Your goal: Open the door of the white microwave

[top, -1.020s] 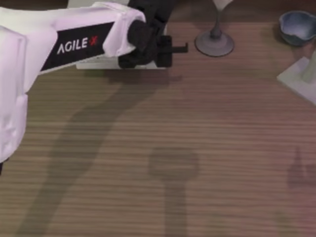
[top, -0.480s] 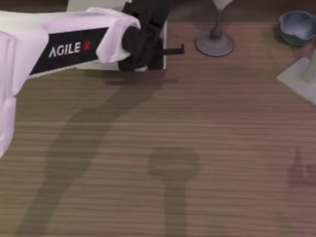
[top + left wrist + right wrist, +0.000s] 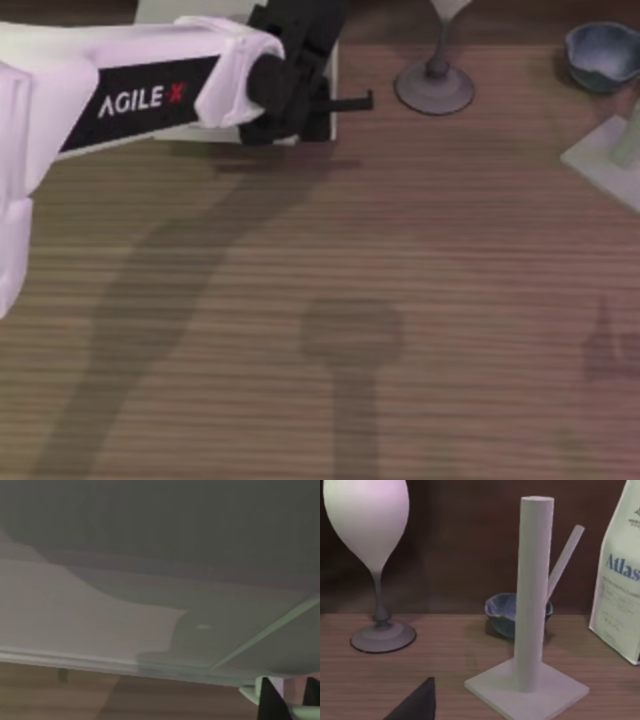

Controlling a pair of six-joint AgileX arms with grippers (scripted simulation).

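White microwave (image 3: 158, 10) sits at the back left of the counter (image 3: 400, 300), mostly hidden under my left arm in top view. Left tool (image 3: 355, 101) is at the unit's right front corner, low and right up against the front. Left wrist cam is filled by what I take to be the door (image 3: 125, 630), pale and flat, w/ counter showing below its bottom edge. Door looks closed, so opening isn't underway yet imo.

Can't tell whether the left tool is released or clenched, or whether it has anything of the door in it. Both views are too blocked.

Risks from here:
- If there's no real hold on the door edge, a pull just slips off and the door stays shut.
- If the pull goes straight rather than following the hinge arc, the whole unit prob drags across the counter instead of opening.
- Door swing plus the wrist sweeps toward the wine glass (image 3: 434, 88) near the tool's right. It's tall w/ a narrow stem, so a light knock tips it.
- Bowl (image 3: 600, 55) and the upright stand (image 3: 605, 160) are well apart, low concern.

Right arm is idle, out of top view, its tool state unreadable.
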